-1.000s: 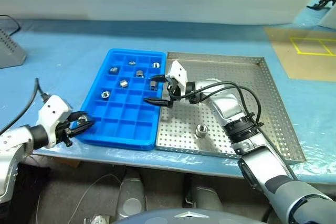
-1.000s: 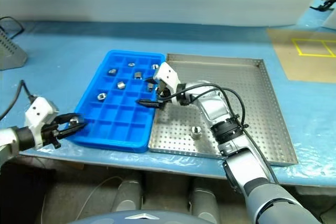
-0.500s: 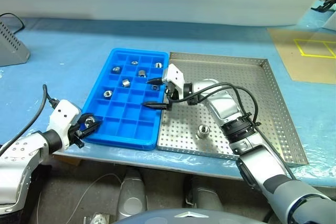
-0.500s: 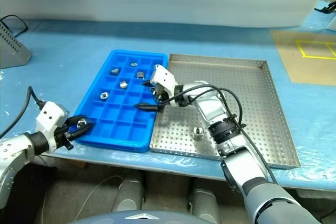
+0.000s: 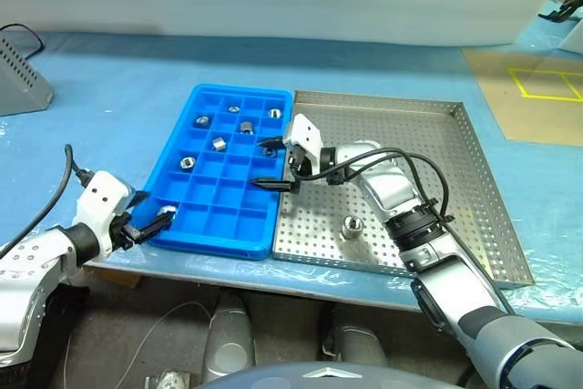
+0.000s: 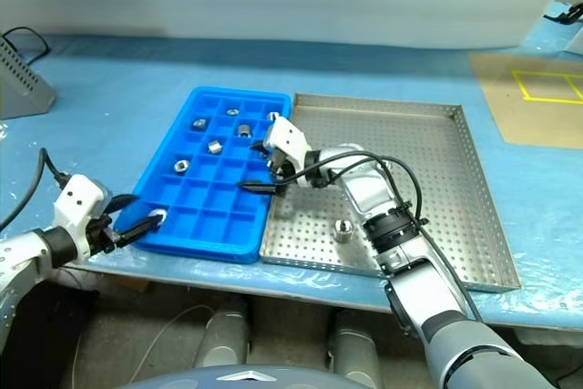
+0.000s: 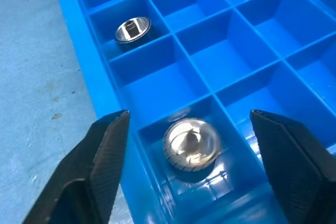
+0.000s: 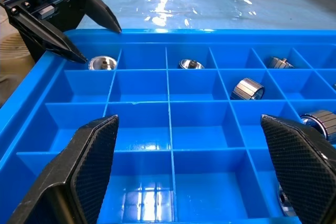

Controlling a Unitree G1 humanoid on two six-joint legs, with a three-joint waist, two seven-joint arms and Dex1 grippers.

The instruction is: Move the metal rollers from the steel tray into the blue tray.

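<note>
My left gripper (image 5: 150, 223) sits at the near left corner of the blue tray (image 5: 223, 225), its fingers (image 7: 100, 156) spread wide with nothing between them. From the head views I can barely make out a glint there, but my left wrist view shows it plainly: one of the metal rollers (image 7: 191, 144) lies in the corner compartment, free of both fingers, with another roller (image 7: 133, 29) two compartments farther along the same edge row. My right gripper (image 5: 270, 163) hovers over the blue tray's right edge, where it meets the steel tray (image 5: 455, 198), fingers wide apart and empty. The right wrist view looks across the grid toward my left gripper and picks out several rollers in the far rows that the head views show as small specks. The head views alone show a single roller (image 5: 352, 226) on the steel tray's perforated floor, near its front edge. Both trays lie side by side, touching, on the blue tabletop (image 5: 109, 97).
</note>
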